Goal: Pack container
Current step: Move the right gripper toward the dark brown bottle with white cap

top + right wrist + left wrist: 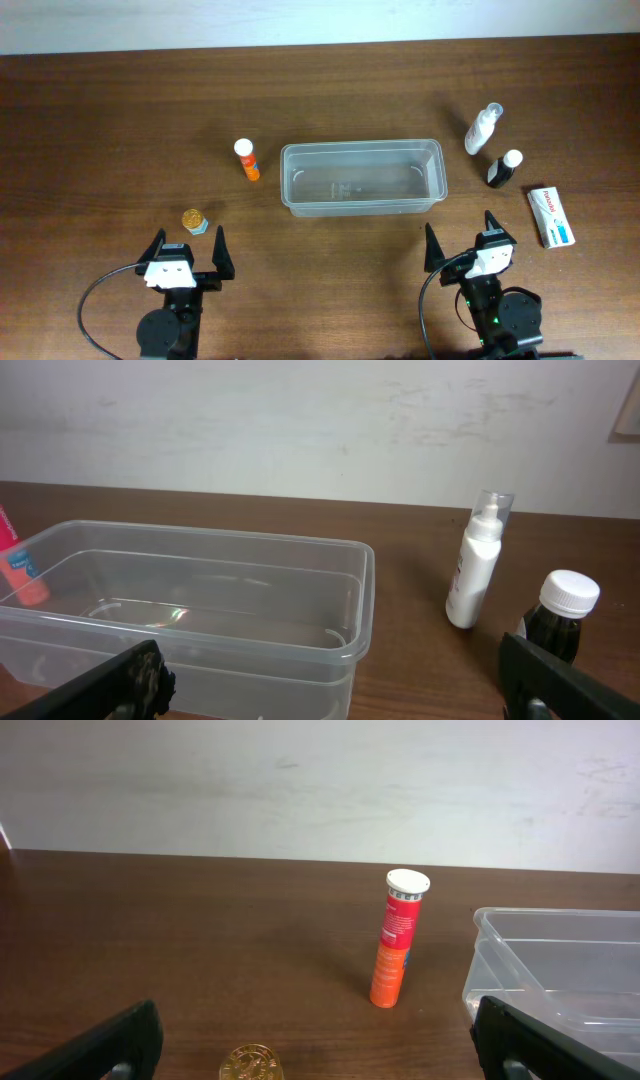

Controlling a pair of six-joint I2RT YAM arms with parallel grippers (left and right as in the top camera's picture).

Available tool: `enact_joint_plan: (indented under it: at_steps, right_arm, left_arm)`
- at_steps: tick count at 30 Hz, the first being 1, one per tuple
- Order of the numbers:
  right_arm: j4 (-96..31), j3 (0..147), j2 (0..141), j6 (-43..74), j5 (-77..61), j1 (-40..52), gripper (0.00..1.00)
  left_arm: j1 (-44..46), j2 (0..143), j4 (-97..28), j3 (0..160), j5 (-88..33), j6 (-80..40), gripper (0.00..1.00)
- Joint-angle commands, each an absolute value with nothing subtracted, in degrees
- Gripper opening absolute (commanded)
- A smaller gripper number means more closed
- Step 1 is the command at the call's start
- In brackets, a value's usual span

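Observation:
The clear plastic container sits mid-table and is empty; it also shows in the left wrist view and the right wrist view. An orange tube with a white cap stands to its left. A small gold-lidded jar stands just ahead of my left gripper, which is open and empty. A white spray bottle, a dark bottle with a white cap and a white box lie to the right. My right gripper is open and empty, in front of the container's right end.
The brown wooden table reaches a pale wall at the back. Both arm bases sit at the table's front edge.

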State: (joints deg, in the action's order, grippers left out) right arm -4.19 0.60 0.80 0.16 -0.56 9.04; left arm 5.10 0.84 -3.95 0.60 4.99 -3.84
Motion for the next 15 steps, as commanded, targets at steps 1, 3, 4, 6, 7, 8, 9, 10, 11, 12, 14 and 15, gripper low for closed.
enact_joint_plan:
  at_steps: [1, 3, 4, 6, 7, 8, 9, 10, 11, 12, 14, 15]
  right_arm:
    - [-56.05, 48.21, 0.19, 1.78, -5.21, 3.27, 0.98]
    - [-57.43, 48.05, 1.76, 1.89, -6.46, 3.31, 0.98]
    - [-57.41, 47.48, 2.13, 2.0, -7.31, 3.33, 0.98]
    - [-56.69, 45.84, 2.24, 1.98, -8.16, 3.36, 0.98]
    - [-56.34, 45.19, 2.24, 1.98, -8.1, 3.36, 0.98]
    - [-55.64, 44.47, 2.26, 1.96, -7.75, 3.36, 0.98]
    - [-54.76, 43.83, 2.26, 1.98, -7.05, 3.36, 0.98]
    - [-53.8, 43.27, 2.26, 1.93, -6.7, 3.36, 0.98]
    - [-52.49, 42.59, 2.26, 1.96, -5.96, 3.36, 0.98]
    - [-51.88, 42.35, 2.24, 1.96, -5.45, 3.36, 0.98]
    - [-50.28, 41.87, 2.26, 1.96, -4.03, 3.36, 0.98]
    - [-49.82, 41.8, 2.24, 1.93, -3.7, 3.36, 0.98]
  left_arm:
    - [4.82, 0.34, -4.16, 0.51, 5.63, -2.96, 0.99]
    - [4.82, 0.34, -4.16, 0.51, 5.63, -2.96, 0.99]
    - [4.82, 0.34, -4.16, 0.51, 5.63, -2.96, 1.0]
    - [4.82, 0.34, -4.16, 0.51, 5.63, -2.96, 1.0]
    - [4.82, 0.34, -4.16, 0.51, 5.63, -2.96, 0.99]
    - [4.82, 0.34, -4.16, 0.51, 5.63, -2.96, 0.99]
    - [4.82, 0.34, -4.16, 0.51, 5.63, -2.96, 0.99]
    - [4.82, 0.34, -4.16, 0.51, 5.63, -2.96, 0.99]
    - [4.82, 0.34, -4.16, 0.51, 5.63, -2.96, 0.99]
    - [4.82, 0.34, -4.16, 0.51, 5.63, -2.96, 0.99]
    - [4.82, 0.34, -4.16, 0.51, 5.63, -2.96, 0.99]
    - [4.82, 0.34, -4.16, 0.51, 5.63, -2.96, 0.99]
